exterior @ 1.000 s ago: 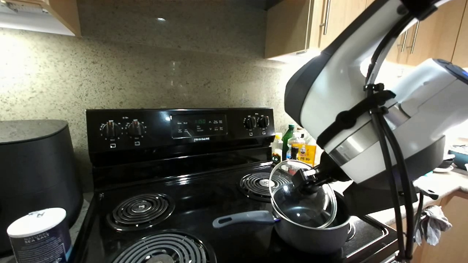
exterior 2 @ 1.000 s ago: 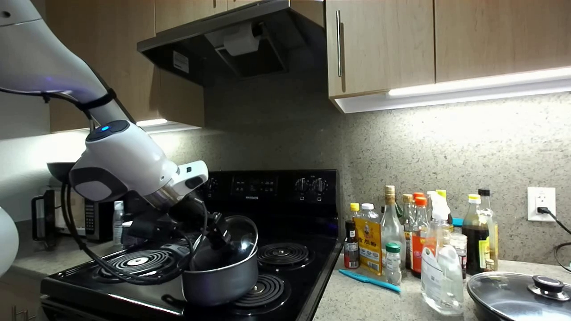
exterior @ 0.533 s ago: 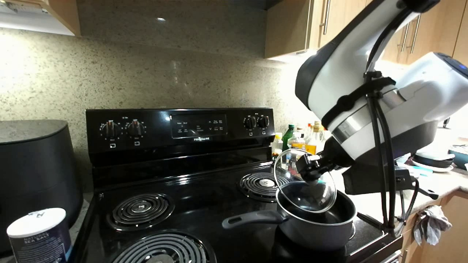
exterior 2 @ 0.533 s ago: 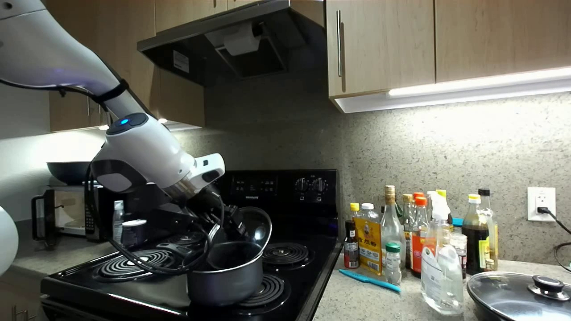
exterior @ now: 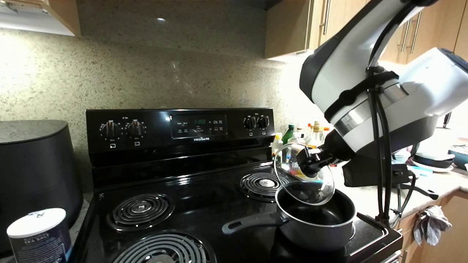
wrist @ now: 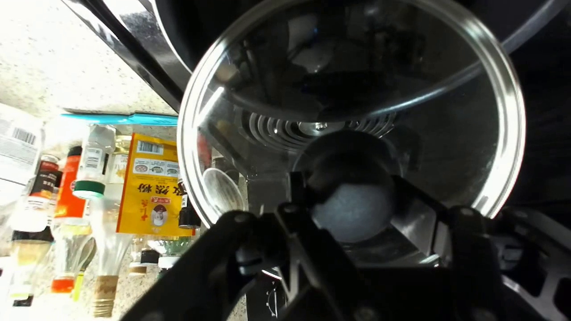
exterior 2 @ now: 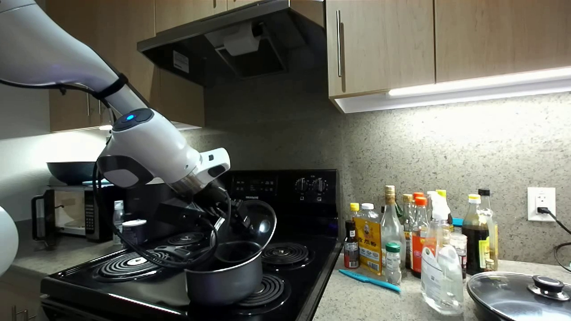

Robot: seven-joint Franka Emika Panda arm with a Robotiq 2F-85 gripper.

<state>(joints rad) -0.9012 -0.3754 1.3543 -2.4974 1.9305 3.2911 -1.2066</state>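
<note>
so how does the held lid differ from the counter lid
The held lid is steeply tilted, while the counter lid lies close to level. The gripper is shut on the held lid's knob; the counter lid's knob is untouched. Both look round and glassy, with a knob in the middle.

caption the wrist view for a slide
Fingers holding a glass lid by its knob, with bottles and a yellow packet on the picture's left.
</note>
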